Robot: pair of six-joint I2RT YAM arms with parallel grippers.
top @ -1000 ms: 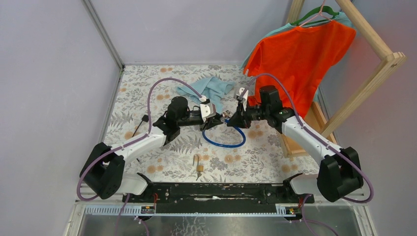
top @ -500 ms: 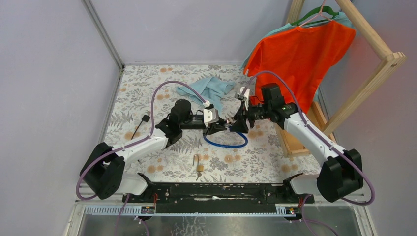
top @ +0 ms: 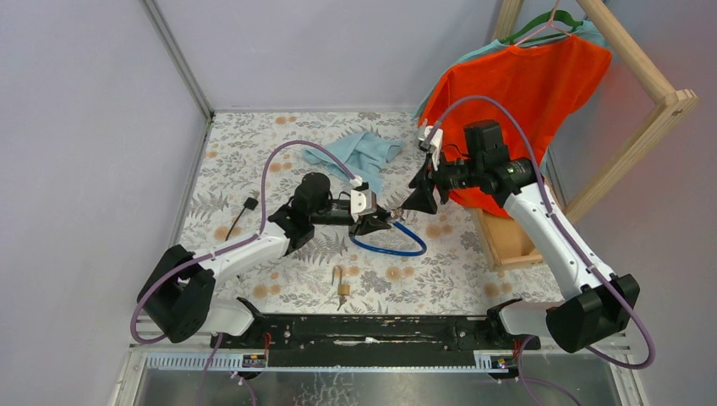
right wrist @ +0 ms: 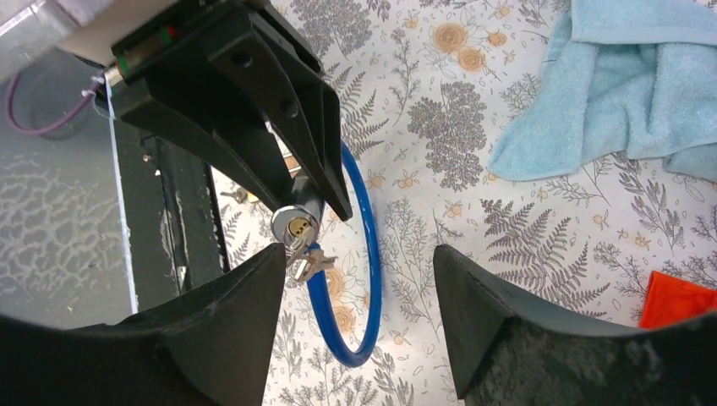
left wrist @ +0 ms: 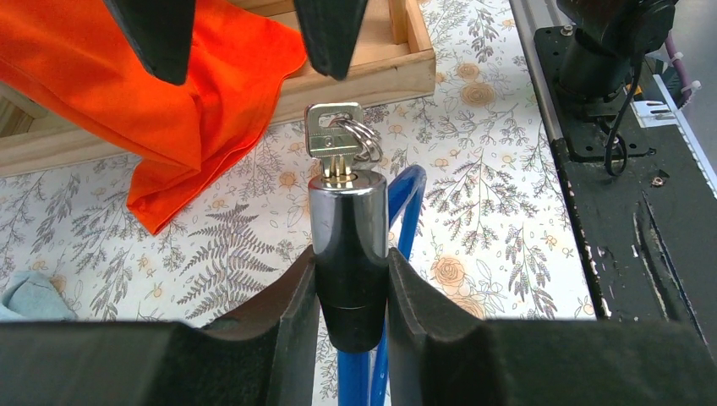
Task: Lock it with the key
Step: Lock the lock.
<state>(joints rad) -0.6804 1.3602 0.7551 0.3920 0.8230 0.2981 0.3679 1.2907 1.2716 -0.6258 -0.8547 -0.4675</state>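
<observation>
Mid-table, right of centre: left gripper (top: 377, 223) is clamped on the lock cylinder (left wrist: 348, 216), a dark chrome barrel. One finger (left wrist: 292, 292) presses each side, and the barrel's key end pokes out past the fingertips. The wrist cam shows the grip is tight on the lower half of the barrel.

The key (left wrist: 331, 135) sits in the barrel's end face, blade in the slot and silver head sticking out. A key ring (left wrist: 365, 139) threads through the head and hangs off to one side. In the right wrist view the key and ring dangle just under the barrel face (right wrist: 296, 227). I can't tell how far it's turned.

The blue cable (top: 391, 248) runs from the barrel and loops in the air just near of the grippers.

Right gripper (top: 420, 200) is spread wide with nothing between its fingers. It sits to the right of the key and slightly farther back, apart from it, with the fingertips pointing at it. Both fingers (left wrist: 328, 34) show at the top of the left wrist view, not touching the key.

Other items:
- brass padlock (top: 342, 286) near the front edge, well apart from the cable
- blue towel (top: 359, 152) at the far side
- orange shirt (top: 507, 93) on the wooden rack (top: 643, 127) at right
- black USB plug (top: 250, 204) at left
</observation>
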